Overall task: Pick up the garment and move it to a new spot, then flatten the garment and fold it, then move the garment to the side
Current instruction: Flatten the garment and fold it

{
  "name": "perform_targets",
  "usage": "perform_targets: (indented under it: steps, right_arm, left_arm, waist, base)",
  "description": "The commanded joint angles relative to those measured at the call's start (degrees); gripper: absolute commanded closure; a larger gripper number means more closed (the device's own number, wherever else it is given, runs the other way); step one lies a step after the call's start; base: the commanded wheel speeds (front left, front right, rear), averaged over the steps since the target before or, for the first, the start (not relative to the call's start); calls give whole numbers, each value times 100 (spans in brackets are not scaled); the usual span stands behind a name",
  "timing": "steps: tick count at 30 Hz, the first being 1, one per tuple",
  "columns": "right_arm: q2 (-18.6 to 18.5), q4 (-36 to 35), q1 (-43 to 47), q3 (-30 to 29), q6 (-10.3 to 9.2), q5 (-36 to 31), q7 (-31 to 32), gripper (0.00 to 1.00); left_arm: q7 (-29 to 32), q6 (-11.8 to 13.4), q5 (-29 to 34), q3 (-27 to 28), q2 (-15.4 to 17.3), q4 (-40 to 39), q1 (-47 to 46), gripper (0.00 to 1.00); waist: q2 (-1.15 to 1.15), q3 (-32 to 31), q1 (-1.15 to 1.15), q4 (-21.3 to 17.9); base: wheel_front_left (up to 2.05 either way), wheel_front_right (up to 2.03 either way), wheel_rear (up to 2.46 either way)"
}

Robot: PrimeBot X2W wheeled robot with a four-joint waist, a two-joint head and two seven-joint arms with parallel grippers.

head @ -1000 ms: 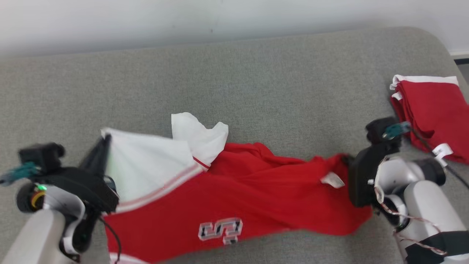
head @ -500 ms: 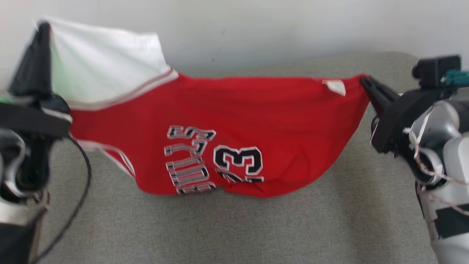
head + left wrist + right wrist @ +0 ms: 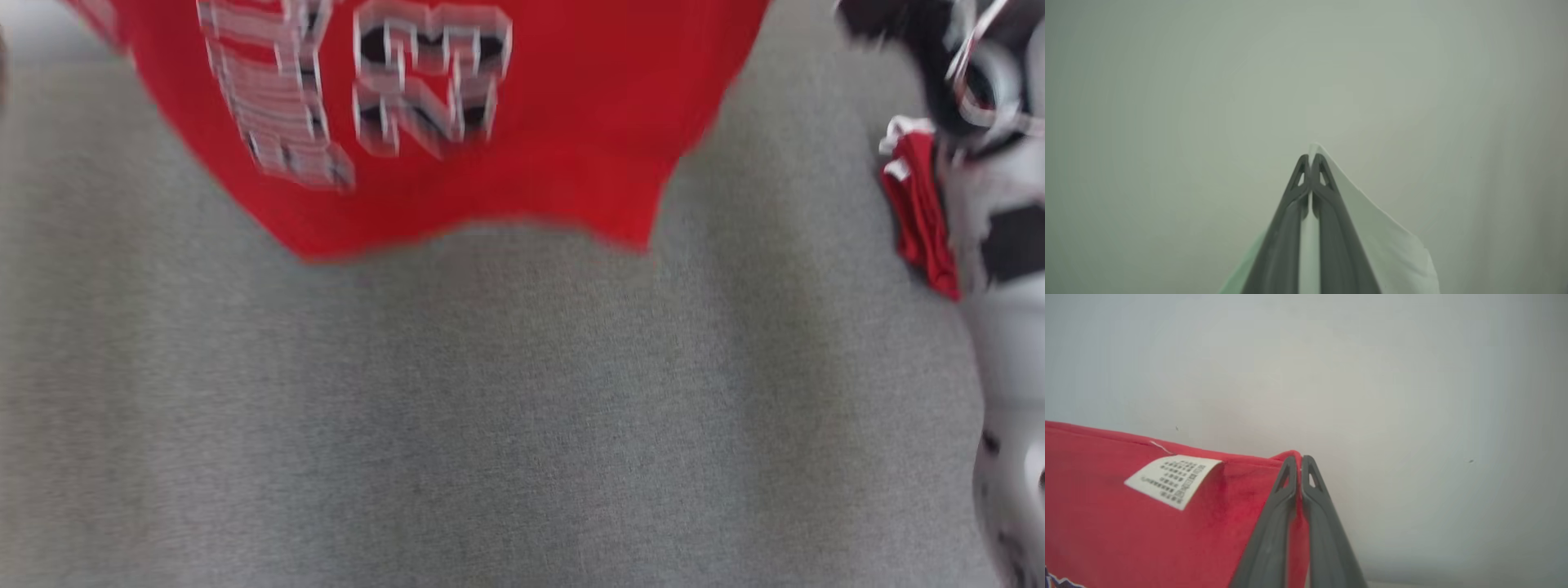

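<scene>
Red garment (image 3: pixel 571 122) with black, white-edged lettering (image 3: pixel 359 90), white label (image 3: pixel 1173 479), above grey surface (image 3: pixel 490 408).

On the red garment (image 3: pixel 571 122) hanging before me, the head view shows a black, white-edged two-digit number (image 3: pixel 433 77). Through the blur it looks like 23, though I cannot be sure. The striped lettering (image 3: pixel 273 98) beside it is unreadable. In the right wrist view a white label (image 3: pixel 1173 479) near my right fingers (image 3: pixel 1271 535) carries rows of tiny print, too small to read.

Garment (image 3: pixel 571 122) now aloft, off surface (image 3: pixel 490 408)
</scene>
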Motion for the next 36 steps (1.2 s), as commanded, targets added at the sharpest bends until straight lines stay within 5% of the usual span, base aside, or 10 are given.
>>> perform_targets:
  steps: [1, 7, 13, 19, 26, 32, 36]
  right_arm:
    - [62, 253, -453, -57, -10, -215, -487, 100]
    - [-43, 1082, -1680, 116, -10, -985, -2175, 100]
    - [-279, 1598, -1942, 378, -10, -1275, -2675, 100]
    - [-591, 2044, -1474, 1078, -10, -1480, -2940, 100]
    - [-1167, 1741, -587, 2255, -10, -1060, -3035, 100]
    - [-1876, 853, 542, 3037, -10, -369, -2165, 100]
    - [-2313, 168, 1493, 3209, -11, 488, -1084, 100]
  left_arm:
    - [-404, -136, 175, 24, -20, 110, -474, 100]
    - [-1309, -650, 460, 139, -253, 81, -1738, 100]
    - [-1323, -708, 863, 583, -554, -799, -1670, 100]
    - [-1327, -707, 1066, 337, -689, -1521, 8, 100]
    - [-1326, -709, 1010, 451, -1589, -2375, 2376, 100]
    - [-1327, -710, 894, -388, -1596, -2410, 4421, 100]
    - [-1315, -710, -118, -873, -1462, -2014, 5688, 100]
  waist:
    - [0, 673, -1, -266]
    - [0, 813, -1, -321]
    - [0, 1062, -1, -290]
    - [0, 1265, -1, -108]
    - [0, 962, -1, 149]
    - [0, 214, -1, 264]
    - [0, -307, -1, 284]
  base:
    - [0, 0, 0]
    - [0, 0, 0]
    - [0, 0, 0]
    - [0, 0, 0]
    - [0, 0, 0]
    - [0, 0, 0]
    - [0, 0, 0]
